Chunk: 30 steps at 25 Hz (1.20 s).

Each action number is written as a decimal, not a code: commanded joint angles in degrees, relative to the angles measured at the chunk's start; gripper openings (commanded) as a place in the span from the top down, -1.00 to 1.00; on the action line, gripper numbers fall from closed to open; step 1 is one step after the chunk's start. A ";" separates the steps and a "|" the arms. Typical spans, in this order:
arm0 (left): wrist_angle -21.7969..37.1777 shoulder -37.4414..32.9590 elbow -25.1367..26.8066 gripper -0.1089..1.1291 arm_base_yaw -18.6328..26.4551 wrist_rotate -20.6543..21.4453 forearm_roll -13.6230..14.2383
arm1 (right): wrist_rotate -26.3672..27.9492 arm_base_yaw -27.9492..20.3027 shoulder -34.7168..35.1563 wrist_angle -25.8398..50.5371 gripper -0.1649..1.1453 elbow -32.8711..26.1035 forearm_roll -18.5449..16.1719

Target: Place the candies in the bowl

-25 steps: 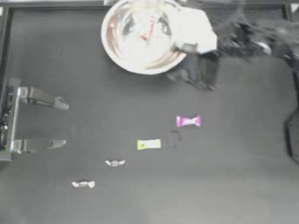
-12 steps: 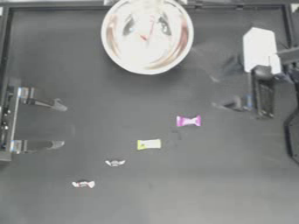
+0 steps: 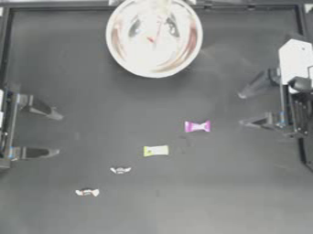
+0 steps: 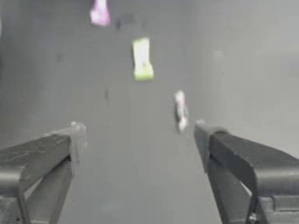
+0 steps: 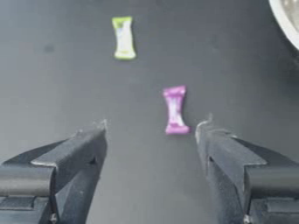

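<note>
Moved back from bowl (image 3: 153, 37) to bench's right side: right end effector (image 3: 250, 108), wide open, empty. Purple candy (image 3: 196, 126) just ahead on bench. Best approached squarely, straddled across its middle, then closed gently.

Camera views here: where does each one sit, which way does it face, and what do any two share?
Top view: overhead, straight down on the table; bowl, four candies, both open tools, left tool, right tool.
Left wrist view: behind the left tool, facing yellow-green candy.
Right wrist view: behind the right tool, facing purple candy.
Shared: both wrist views show the purple and yellow-green candies.
</note>
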 commanded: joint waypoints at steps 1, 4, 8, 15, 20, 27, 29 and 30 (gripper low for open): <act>3.96 3.08 -2.46 -0.83 -1.67 -2.55 0.09 | 0.97 0.70 -0.97 -1.14 -0.66 0.35 -0.79; 4.66 6.50 -3.16 -0.83 -4.39 -4.92 0.09 | 1.23 0.97 -1.67 -2.90 -0.66 1.49 -0.88; 5.10 12.39 -4.83 -0.83 -8.09 -7.91 0.26 | 1.14 1.67 -3.60 -6.59 -0.67 2.37 -1.23; 5.01 19.07 -7.65 -0.84 -11.78 -9.93 0.44 | 1.05 2.99 -6.59 -13.18 -0.68 4.83 -1.41; 3.96 23.82 -8.26 -0.84 -13.36 -12.13 0.35 | 0.88 2.99 -6.86 -16.70 -0.68 5.36 -1.76; 2.02 31.64 -10.55 -0.83 -14.94 -13.36 0.44 | 0.88 3.08 -6.86 -19.78 -0.68 5.54 -2.55; 2.20 34.37 -11.60 -0.83 -15.82 -13.80 0.44 | 0.79 2.99 -6.86 -20.74 -0.69 5.71 -2.72; 2.29 35.77 -12.22 -0.83 -16.08 -14.06 0.44 | 0.88 3.08 -6.86 -21.18 -0.69 5.80 -2.81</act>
